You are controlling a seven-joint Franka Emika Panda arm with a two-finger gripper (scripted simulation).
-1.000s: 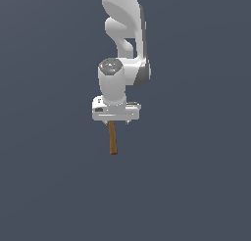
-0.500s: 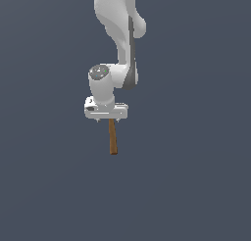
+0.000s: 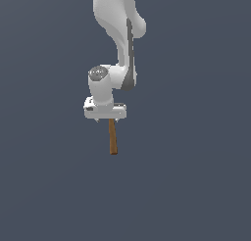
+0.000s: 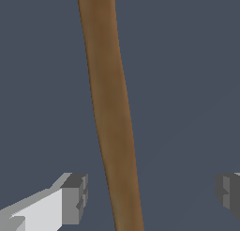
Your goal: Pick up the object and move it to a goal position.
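The gripper (image 4: 147,197) is spread wide with the hammer's wooden handle (image 4: 110,108) lying between its fingers untouched, so I'd centre it and close squarely before lifting.

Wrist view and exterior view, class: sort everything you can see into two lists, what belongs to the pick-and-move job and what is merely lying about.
Belongs to the job:
- brown wooden handle of the object, its head hidden in both views
- gripper, open, fingers apart on either side of the handle, not touching it

Lying about:
- nothing; only a plain dark background shows
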